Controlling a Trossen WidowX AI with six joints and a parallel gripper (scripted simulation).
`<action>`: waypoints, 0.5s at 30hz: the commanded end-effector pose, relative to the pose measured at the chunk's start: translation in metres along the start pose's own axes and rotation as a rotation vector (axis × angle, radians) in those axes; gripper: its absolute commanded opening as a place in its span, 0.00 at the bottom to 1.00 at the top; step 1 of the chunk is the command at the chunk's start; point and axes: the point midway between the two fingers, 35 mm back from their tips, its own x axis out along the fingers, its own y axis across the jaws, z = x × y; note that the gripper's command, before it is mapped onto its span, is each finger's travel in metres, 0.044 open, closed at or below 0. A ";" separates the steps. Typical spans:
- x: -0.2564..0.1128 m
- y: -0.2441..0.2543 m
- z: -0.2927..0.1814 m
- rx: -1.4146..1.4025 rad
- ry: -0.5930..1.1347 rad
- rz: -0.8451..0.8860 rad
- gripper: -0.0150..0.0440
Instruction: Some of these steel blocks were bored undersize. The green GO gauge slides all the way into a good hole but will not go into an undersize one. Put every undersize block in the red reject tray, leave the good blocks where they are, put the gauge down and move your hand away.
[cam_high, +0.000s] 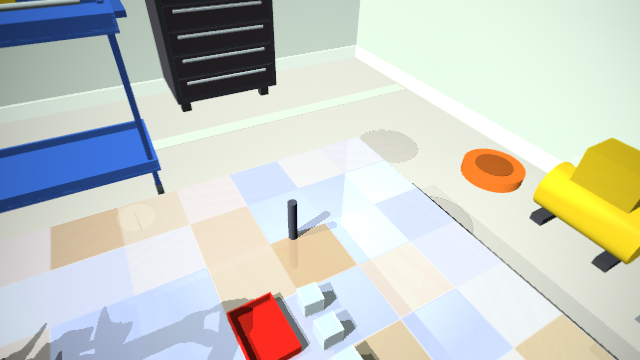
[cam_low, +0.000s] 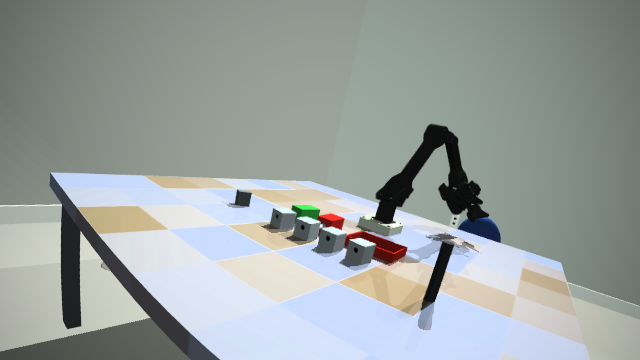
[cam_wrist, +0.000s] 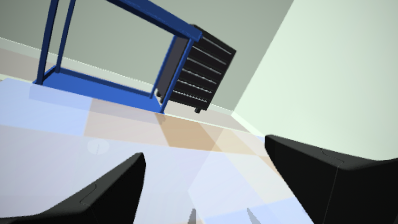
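Black post (cam_high: 292, 220) (cam_low: 439, 272) upright, red tray (cam_high: 270, 330) (cam_low: 382, 247) beside blocks (cam_high: 330, 330) (cam_low: 332, 240)

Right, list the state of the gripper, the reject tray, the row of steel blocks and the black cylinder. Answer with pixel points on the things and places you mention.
Gripper (cam_low: 462, 212) (cam_wrist: 205, 150): open, raised above the table
Red reject tray (cam_high: 269, 330) (cam_low: 395, 254): upright, no block in it
Four steel blocks in a row (cam_low: 360, 251): resting on the table, bored faces visible
Black cylinder (cam_high: 292, 220) (cam_low: 439, 272): standing upright

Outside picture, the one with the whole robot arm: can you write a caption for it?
Black arm bends beside four bored steel blocks and a red reject tray.
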 end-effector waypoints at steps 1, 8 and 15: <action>0.001 -0.001 0.000 -0.003 0.006 -0.003 0.89; 0.069 -0.052 -0.032 0.104 0.264 -0.221 0.76; 0.109 -0.091 -0.068 0.205 0.465 -0.392 0.76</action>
